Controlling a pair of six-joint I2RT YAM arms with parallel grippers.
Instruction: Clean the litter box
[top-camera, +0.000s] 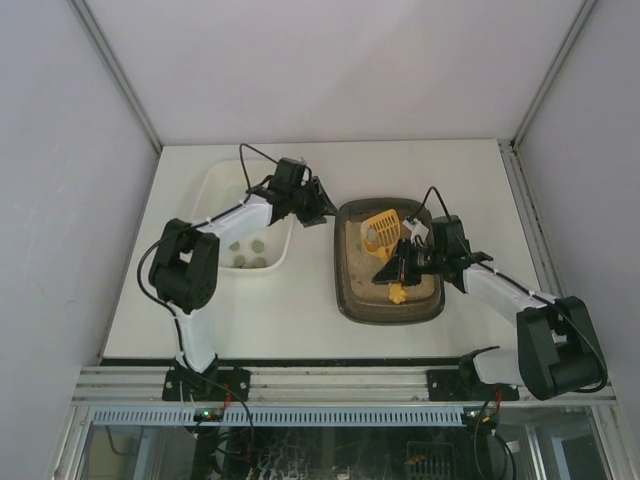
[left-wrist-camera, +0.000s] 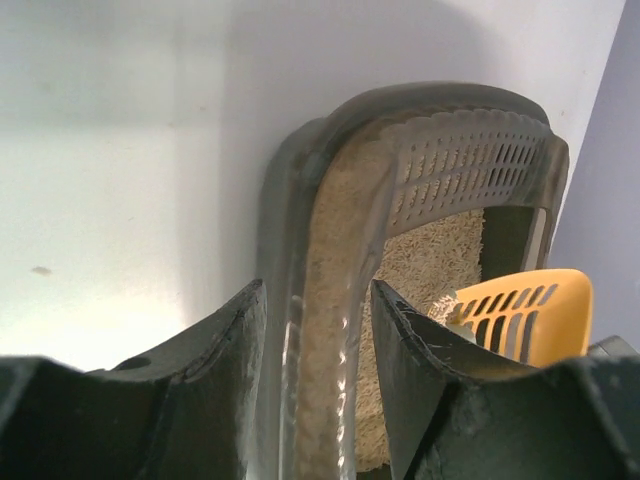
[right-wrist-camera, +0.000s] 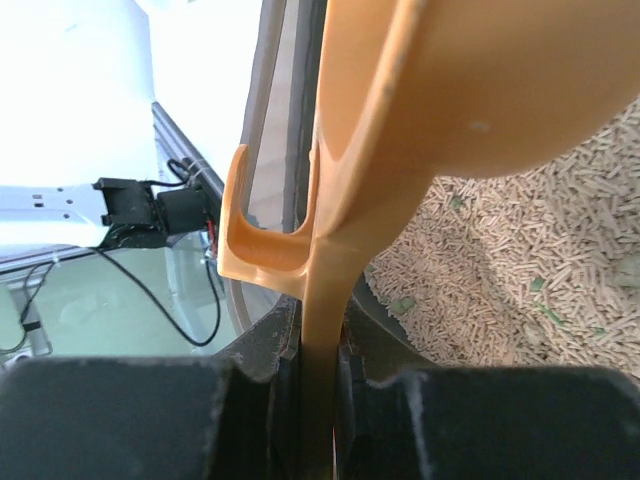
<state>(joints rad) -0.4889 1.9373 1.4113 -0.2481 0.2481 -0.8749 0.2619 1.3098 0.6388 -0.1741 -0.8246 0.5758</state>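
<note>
Overhead, a white tray (top-camera: 222, 192) holding a few grey-green lumps (top-camera: 252, 246) sits at the left of the table (top-camera: 290, 310). Just right of it, the left gripper (top-camera: 318, 207) hangs part open and empty by the far-left rim of the litter box (top-camera: 341, 275). It lies mid-table, beside the tray, filled with tan pellets (right-wrist-camera: 520, 260). A yellow scoop (top-camera: 380, 232) sits over them, its handle pinched between the fingers of the right gripper (top-camera: 398, 268).
</note>
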